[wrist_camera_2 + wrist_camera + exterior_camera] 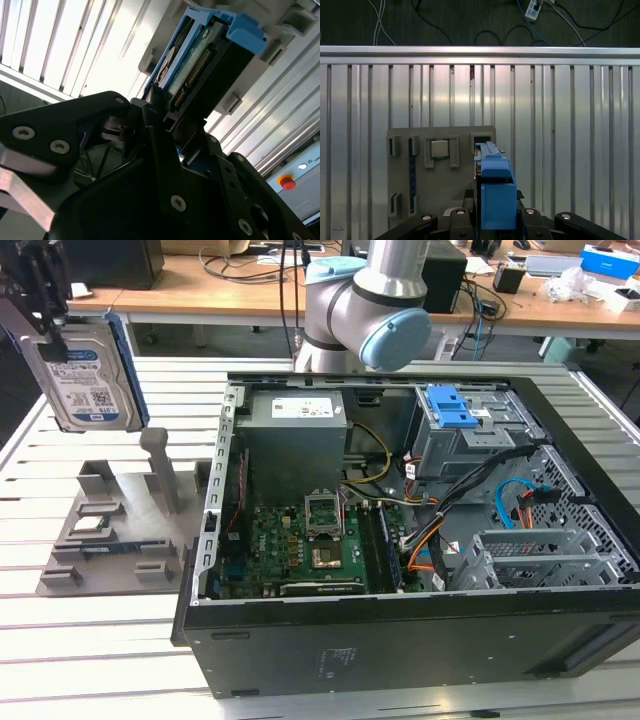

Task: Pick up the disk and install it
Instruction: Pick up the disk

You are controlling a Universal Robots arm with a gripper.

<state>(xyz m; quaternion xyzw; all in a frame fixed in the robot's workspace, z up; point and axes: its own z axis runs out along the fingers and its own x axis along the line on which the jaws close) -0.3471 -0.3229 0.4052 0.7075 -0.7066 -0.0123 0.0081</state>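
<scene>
Disk [88, 370]: hanging upright above grey parts tray [125, 502] at exterior view's left, well apart from open computer case [400, 640]. Gripper [52, 340] closed on its top edge (blue bracket [497, 197] edge-on in first wrist view). Probably best: firm clamp, no tilt, ample clearance over case wall.

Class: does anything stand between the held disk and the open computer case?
Nothing visible blocks it. The end effector holds the disk in the air, apart from the open case; a grey post between them looks lower than the disk.
</scene>
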